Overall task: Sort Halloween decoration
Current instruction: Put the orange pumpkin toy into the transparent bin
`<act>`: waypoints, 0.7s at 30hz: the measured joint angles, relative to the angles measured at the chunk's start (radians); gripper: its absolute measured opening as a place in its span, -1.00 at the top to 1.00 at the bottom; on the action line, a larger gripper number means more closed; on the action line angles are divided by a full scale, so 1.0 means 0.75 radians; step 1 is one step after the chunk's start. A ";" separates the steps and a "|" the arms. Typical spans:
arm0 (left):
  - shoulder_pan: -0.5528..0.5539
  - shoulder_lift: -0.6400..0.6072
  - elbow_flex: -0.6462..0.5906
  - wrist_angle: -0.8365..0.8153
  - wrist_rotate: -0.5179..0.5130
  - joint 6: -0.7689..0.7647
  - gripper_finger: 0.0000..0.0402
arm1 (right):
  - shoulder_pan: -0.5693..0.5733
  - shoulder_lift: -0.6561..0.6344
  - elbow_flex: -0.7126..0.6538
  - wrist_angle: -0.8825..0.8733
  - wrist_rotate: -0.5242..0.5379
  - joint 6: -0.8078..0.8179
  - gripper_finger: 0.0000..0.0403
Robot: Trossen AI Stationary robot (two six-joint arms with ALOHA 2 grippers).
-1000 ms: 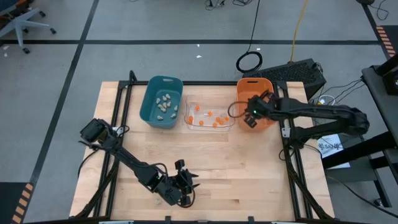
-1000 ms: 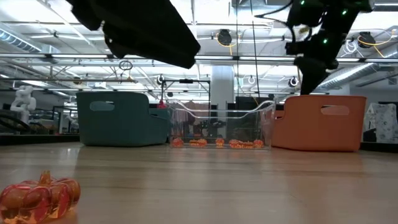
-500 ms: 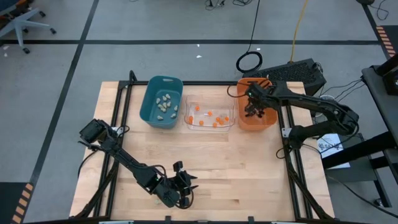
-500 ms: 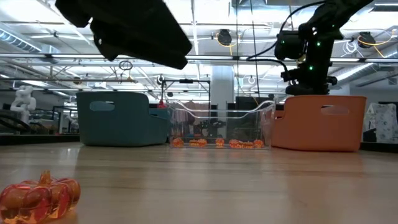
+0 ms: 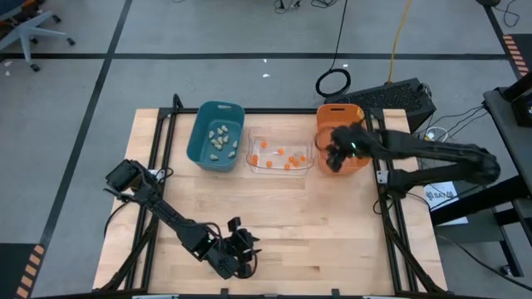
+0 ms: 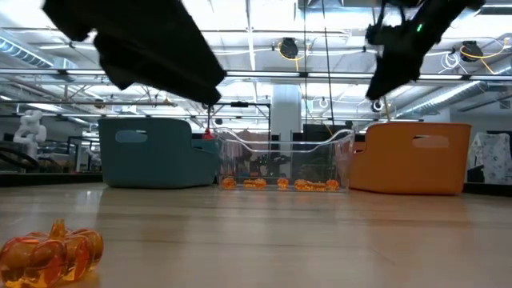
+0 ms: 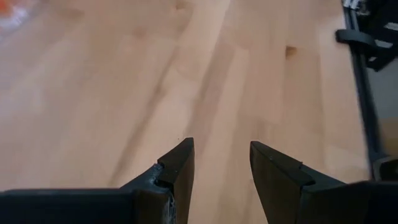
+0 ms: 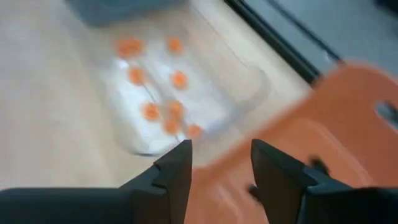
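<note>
Small orange trinkets lie in the clear bin. Pale lumps lie in the teal bin. One clear orange pumpkin rests on the table near its front edge. My right gripper hangs open over the orange bin, with nothing between its fingers. Dark bits show inside that bin. My left gripper stands open low over the bare wood at the near edge, holding nothing.
The three bins stand in a row along the table's far side. A black frame rail runs along the table's right edge. Bare wood lies between the bins and my left gripper.
My right gripper dipped down to the orange bin's rim and has risen back above it, tipping less steeply downward.
</note>
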 joint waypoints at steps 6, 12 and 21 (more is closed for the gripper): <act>-0.054 0.011 -0.001 -0.022 0.040 -0.027 0.15 | 0.432 -0.060 0.001 0.084 0.168 0.029 0.28; -0.148 0.056 -0.001 -0.007 0.015 0.049 -0.14 | 0.756 0.038 0.001 0.191 0.300 0.046 0.28; -0.214 0.199 -0.001 0.110 -0.037 0.111 -0.35 | 1.027 0.283 0.001 0.406 0.409 -0.006 0.29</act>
